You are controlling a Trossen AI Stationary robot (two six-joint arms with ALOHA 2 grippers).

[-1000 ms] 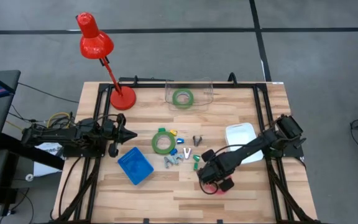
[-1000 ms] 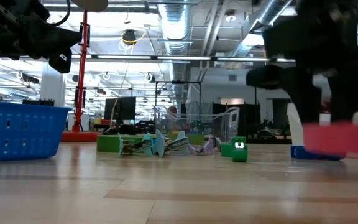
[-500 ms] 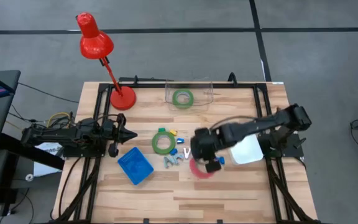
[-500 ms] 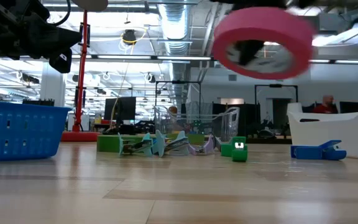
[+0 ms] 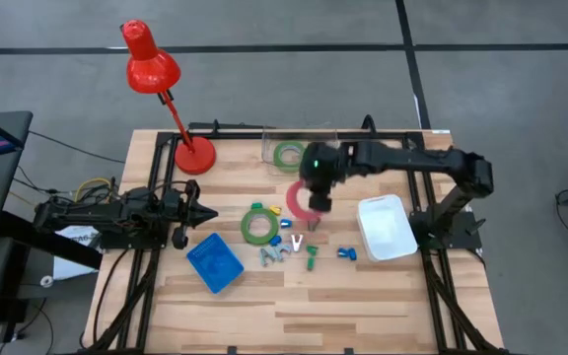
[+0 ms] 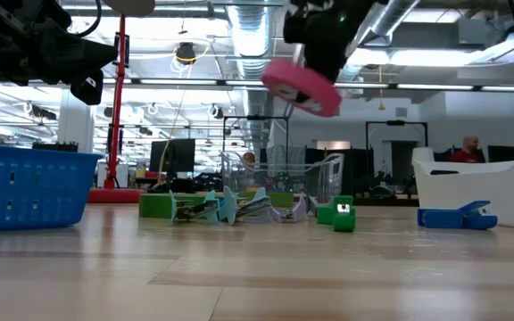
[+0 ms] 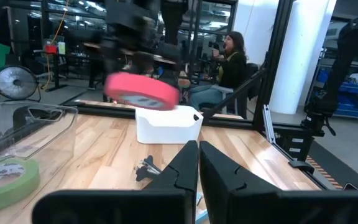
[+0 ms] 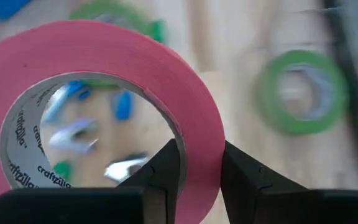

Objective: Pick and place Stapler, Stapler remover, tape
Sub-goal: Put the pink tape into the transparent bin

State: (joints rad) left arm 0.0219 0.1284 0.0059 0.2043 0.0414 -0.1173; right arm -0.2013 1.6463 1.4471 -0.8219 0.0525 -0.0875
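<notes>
At the 9 o'clock side of the pale wood-plank table [image 5: 363, 306], the left gripper [image 5: 208, 213] is held raised and level, its two dark tapered fingers pressed together on nothing. A red desk lamp [image 5: 152, 61] with a round base is seen at 11 o'clock. Toward 7 o'clock from the table's centre, a blue perforated plastic basket [image 5: 215, 262] is set, rectangular in shape. Just beside it toward the centre, a flat green tape ring [image 5: 258, 226] with an open middle lies on the wood, and small coloured plastic and metal pieces [image 5: 286, 248] are scattered close to it at 6 o'clock from the centre. At 12 o'clock a clear, thin-walled plastic container [image 5: 325, 148] is placed, and a second green tape ring [image 5: 289, 155] is seen within it. The pink-red tape ring [image 5: 300, 202], smooth-sided with a printed card core, is held off the table near its centre, just short of the clear container; its wall is pinched by the right gripper [image 8: 199, 167], one finger inside the ring and one outside. At 3 o'clock a white rounded-corner tub [image 5: 383, 227] rests on the wood, with a small blue clip-like piece [image 5: 346, 253] just beside it.
</notes>
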